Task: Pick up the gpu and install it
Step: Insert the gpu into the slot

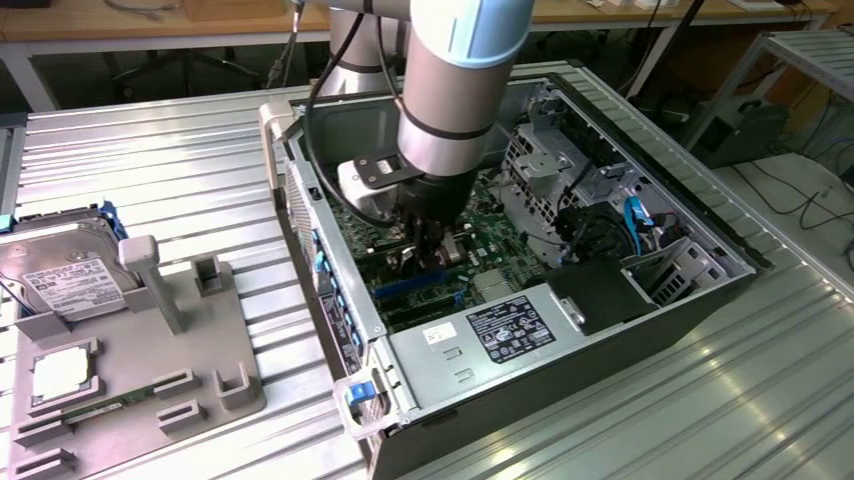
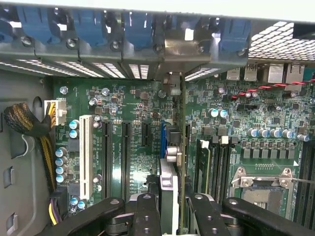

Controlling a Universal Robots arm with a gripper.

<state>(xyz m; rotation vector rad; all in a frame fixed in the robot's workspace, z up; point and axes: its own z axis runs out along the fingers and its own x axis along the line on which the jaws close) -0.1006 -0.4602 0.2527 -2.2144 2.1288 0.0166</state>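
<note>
Clamping the gpu point(image 2: 168, 184) edge-on, the gripper point(image 2: 173, 212) holds it lengthwise along the motherboard slots point(image 2: 125, 152), bracket point(image 2: 177, 49) toward the case point(image 2: 98, 54) edge.

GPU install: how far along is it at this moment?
Done: the gpu is picked up and inside the case. In hand: the pincer grips it edge-on at the motherboard. Left: whether it's seated in a slot can't be told.
</note>
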